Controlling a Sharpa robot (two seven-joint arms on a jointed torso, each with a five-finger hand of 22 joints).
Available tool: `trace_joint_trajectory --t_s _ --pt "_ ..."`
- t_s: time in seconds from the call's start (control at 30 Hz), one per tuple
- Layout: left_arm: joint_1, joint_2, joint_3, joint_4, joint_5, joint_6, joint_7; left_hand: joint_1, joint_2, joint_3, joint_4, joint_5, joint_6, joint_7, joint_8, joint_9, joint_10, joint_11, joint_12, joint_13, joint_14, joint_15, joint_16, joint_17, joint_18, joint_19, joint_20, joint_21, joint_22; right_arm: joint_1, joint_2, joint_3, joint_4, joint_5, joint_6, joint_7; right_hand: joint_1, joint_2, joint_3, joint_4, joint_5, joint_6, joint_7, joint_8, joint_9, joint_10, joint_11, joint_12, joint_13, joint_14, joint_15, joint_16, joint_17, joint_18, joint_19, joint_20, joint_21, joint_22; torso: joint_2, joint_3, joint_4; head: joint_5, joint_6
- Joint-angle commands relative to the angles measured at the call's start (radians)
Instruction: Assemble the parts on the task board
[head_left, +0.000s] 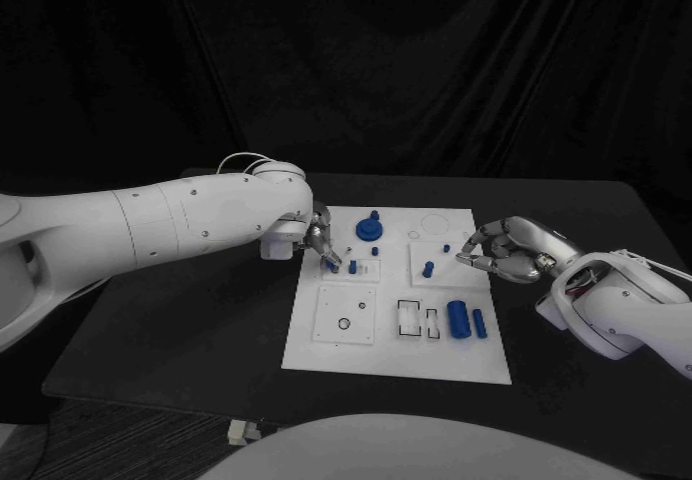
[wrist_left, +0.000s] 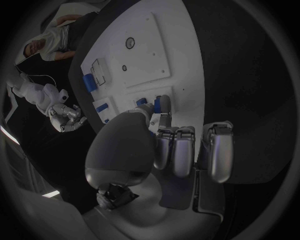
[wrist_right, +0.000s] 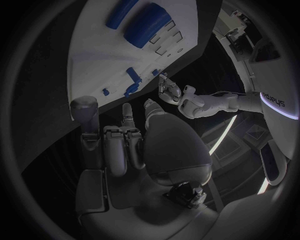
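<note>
The white task board (head_left: 325, 355) lies in the middle of the black table. My left hand (head_left: 312, 240) reaches over the board's left part and pinches a small blue peg (head_left: 333, 266) between thumb and fingertip; the left wrist view shows this peg (wrist_left: 157, 104) at the fingertips, just above the board (wrist_left: 150, 55). My right hand (head_left: 505, 252) hovers at the board's right edge with fingers curled in and nothing in them. A round blue part (head_left: 371, 230) stands at the board's far middle. Two blue cylinders (head_left: 459, 318) lie side by side at the near right.
More small blue pegs (head_left: 428, 268) stand near the board's centre. Black-outlined slots (head_left: 411, 318) and a small ring (head_left: 343, 323) mark the near half. The table's front edge (head_left: 173, 400) runs just below the board. My right hand (wrist_left: 65, 115) also appears in the left wrist view.
</note>
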Motion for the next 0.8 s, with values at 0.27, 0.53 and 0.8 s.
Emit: trace_joint_trajectory --t_s 0.27,0.53,0.8 --pt "-0.015 0.019 0.001 -0.013 0.009 -0.005 -0.001 -0.009 0.002 0.057 -0.054 -0.006 -0.008 -0.002 -0.005 -0.002 0.104 -0.002 -0.001 0.263 0.105 0.001 0.003 0.263 0.008 0.061 -0.003 -0.004 0.234 -0.004 0.000 0.001 0.001 -0.002 0.002 -0.011 0.013 0.001 0.005 -0.003 0.005 -0.008 0.000 0.005 0.001 0.102 0.000 0.004 0.263 0.106 -0.002 0.003 0.263 0.020 -0.006 -0.001 -0.005 0.087 0.000 -0.0005 -0.0001 0.000 0.000" --pt "-0.018 0.023 0.001 -0.021 -0.017 -0.026 0.014 -0.010 0.003 0.058 -0.054 -0.007 -0.008 -0.002 -0.005 -0.002 0.104 -0.002 -0.001 0.263 0.105 0.001 0.003 0.263 0.007 0.062 -0.003 -0.003 0.235 -0.004 0.001 0.001 0.000 -0.002 0.001 -0.009 0.013 0.001 0.005 -0.003 0.006 -0.009 0.000 0.005 0.001 0.102 0.000 0.004 0.263 0.106 -0.002 0.003 0.263 0.020 -0.006 -0.001 -0.005 0.087 -0.001 -0.0002 0.0002 -0.002 0.000" --pt "-0.020 0.029 0.001 -0.025 -0.022 -0.012 0.022 -0.011 0.003 0.058 -0.054 -0.007 -0.008 -0.002 -0.005 -0.001 0.104 -0.002 -0.001 0.263 0.105 0.001 0.003 0.263 0.008 0.060 -0.002 -0.006 0.234 -0.004 0.002 0.001 0.000 -0.002 0.001 -0.008 0.013 0.001 0.005 -0.003 0.006 -0.009 0.000 0.005 0.001 0.102 0.000 0.004 0.263 0.106 -0.002 0.003 0.263 0.020 -0.006 -0.001 -0.005 0.087 -0.001 0.0000 0.0000 0.000 0.000"
